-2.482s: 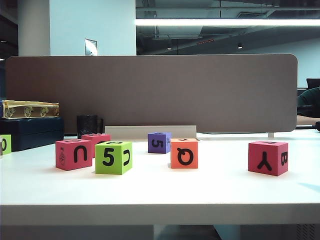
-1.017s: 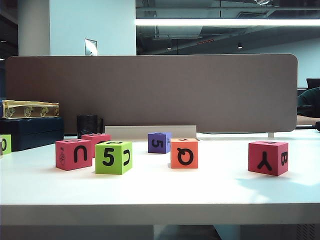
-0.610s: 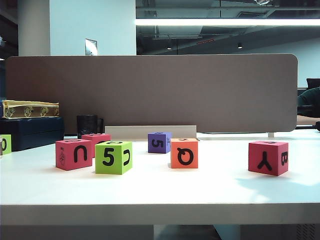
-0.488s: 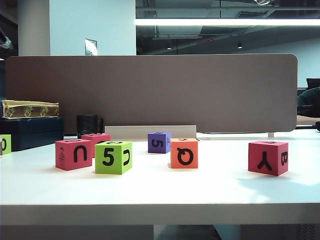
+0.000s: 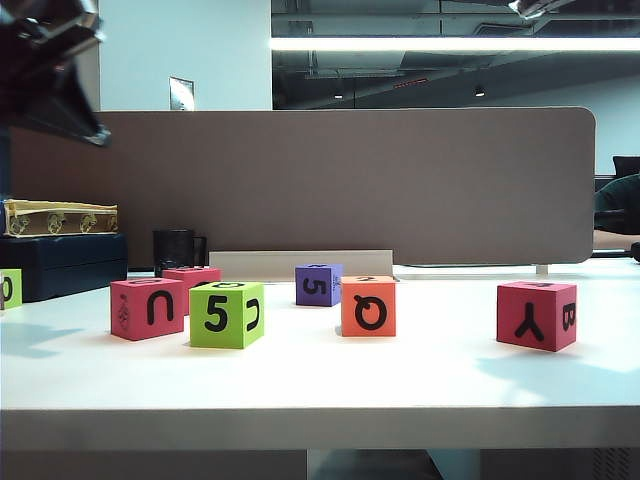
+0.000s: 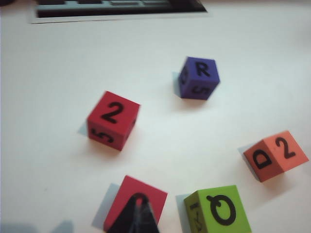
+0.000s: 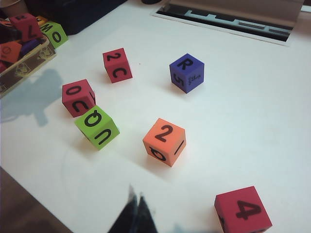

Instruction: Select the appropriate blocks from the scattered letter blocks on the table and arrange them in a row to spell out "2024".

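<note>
On the white table [image 5: 320, 385] stand a pink U block [image 5: 148, 308], a second pink block [image 5: 192, 275] behind it, an orange Q block [image 5: 368, 305] and a pink Y/B block [image 5: 536, 315]. From above, their tops read 2 on red [image 6: 113, 120], 2 on orange [image 7: 164, 141], 4 on red [image 7: 243, 209] and O on red [image 7: 78, 97]. My left gripper [image 6: 139, 205] hangs shut and empty above the red O block [image 6: 127, 201]; its arm [image 5: 45, 60] shows high at the left. My right gripper [image 7: 136, 200] is shut and empty above bare table, in front of the orange block, left of the 4 block.
A lime-green 5 block [image 5: 227, 314] sits beside the U block and a purple 5 block [image 5: 318, 285] further back. A tray of spare blocks [image 7: 22, 53] and a dark box [image 5: 60, 262] stand at the left, with a black mug [image 5: 178, 248]. A brown partition [image 5: 300, 185] closes the back.
The left arm has swung across into the upper left of the exterior view, and its shadow now falls on the table's left. No block has moved.
</note>
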{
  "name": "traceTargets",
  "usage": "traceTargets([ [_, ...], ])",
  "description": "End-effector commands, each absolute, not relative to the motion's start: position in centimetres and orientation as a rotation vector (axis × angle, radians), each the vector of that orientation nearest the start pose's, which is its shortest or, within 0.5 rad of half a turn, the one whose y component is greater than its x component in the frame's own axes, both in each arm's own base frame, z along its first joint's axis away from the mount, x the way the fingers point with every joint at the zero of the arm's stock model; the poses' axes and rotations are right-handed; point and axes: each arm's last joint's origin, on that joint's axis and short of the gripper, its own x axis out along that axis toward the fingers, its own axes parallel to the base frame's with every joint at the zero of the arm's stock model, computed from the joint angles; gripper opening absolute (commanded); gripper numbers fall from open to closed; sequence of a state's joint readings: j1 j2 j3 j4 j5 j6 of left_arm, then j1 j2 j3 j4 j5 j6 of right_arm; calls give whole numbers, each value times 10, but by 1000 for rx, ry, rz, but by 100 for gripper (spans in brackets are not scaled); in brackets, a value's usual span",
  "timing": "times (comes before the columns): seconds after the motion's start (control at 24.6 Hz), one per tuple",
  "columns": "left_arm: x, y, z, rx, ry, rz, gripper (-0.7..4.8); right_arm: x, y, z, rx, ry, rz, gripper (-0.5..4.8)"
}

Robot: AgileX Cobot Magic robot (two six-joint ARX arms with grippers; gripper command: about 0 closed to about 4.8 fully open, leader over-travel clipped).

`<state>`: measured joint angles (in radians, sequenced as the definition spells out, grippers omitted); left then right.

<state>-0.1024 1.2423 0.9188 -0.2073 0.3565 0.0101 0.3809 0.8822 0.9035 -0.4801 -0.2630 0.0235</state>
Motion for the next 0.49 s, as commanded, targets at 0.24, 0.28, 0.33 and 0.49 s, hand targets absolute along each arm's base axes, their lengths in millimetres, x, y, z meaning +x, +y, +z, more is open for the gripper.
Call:
traceTargets([
  [0.24, 279, -51, 283, 12, 535, -446, -6, 165, 75, 332, -11, 471, 630, -4],
  [0.28, 279, -51, 282, 12, 539, -446, -6, 165, 75, 332, -11, 471, 631, -4],
  [0.33, 280, -51, 281, 11, 543, -445, -6, 165, 75, 332, -11, 471, 631, -4],
  [0.49, 287, -52, 277, 10, 566, -447, -6, 165, 75, 332, -11, 472, 631, -4],
])
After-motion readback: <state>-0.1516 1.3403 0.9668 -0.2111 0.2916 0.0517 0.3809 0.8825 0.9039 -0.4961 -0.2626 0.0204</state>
